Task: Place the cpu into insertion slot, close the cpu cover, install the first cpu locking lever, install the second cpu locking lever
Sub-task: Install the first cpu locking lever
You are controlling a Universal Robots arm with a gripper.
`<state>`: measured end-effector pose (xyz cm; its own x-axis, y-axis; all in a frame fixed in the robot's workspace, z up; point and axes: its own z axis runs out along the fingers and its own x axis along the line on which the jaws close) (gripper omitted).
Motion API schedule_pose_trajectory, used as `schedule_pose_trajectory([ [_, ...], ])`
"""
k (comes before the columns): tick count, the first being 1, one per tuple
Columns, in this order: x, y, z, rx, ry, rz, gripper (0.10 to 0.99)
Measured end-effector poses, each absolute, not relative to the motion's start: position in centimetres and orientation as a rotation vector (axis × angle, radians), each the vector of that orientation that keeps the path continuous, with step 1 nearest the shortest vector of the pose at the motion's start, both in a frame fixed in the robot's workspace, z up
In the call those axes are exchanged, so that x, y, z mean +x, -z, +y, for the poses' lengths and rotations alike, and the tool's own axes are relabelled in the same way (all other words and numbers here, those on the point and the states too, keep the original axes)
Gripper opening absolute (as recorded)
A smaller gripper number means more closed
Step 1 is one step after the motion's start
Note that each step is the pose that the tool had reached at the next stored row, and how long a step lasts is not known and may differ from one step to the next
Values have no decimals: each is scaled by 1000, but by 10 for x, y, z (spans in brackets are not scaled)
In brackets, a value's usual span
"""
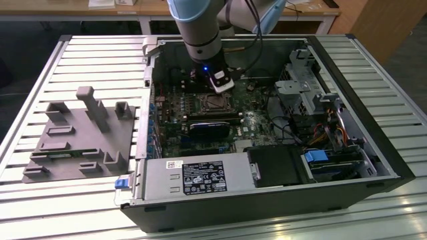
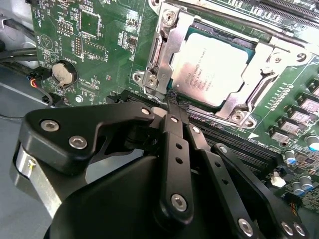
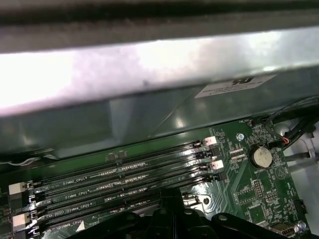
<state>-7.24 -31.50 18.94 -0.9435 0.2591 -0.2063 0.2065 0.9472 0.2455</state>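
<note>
While I reach down into the open computer case (image 1: 267,202), my gripper (image 2: 172,102) has its fingers pressed together. The tips stand just at one corner of the cpu cover (image 2: 168,47). This cover lies flat over the cpu (image 2: 212,69), which sits in the insertion slot (image 1: 215,103). Behind it a thin metal lever (image 2: 224,19) runs along the cover's far edge. Further away lie the long memory slots (image 3: 124,174).
</note>
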Motion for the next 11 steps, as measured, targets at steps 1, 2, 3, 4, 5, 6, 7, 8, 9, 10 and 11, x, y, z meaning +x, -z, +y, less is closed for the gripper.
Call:
schedule_pose_trajectory([
  [1,-72,-190,-315,348,-324,2864,106],
  [2,-72,-190,-314,348,-324,2864,106],
  [3,-72,-190,-314,348,-325,2864,106],
  [4,-72,-190,-314,348,-325,2864,106],
  [5,-72,-190,-314,347,-325,2864,106],
  [6,-72,-190,-314,347,-325,2864,106],
  [7,-72,-190,-313,348,-328,2863,106],
  [8,-72,-191,-314,348,-326,2863,106],
  [9,-72,-192,-314,348,-326,2863,106],
  [10,-72,-194,-314,348,-325,2864,106],
  [11,-72,-195,-314,348,-326,2864,106],
])
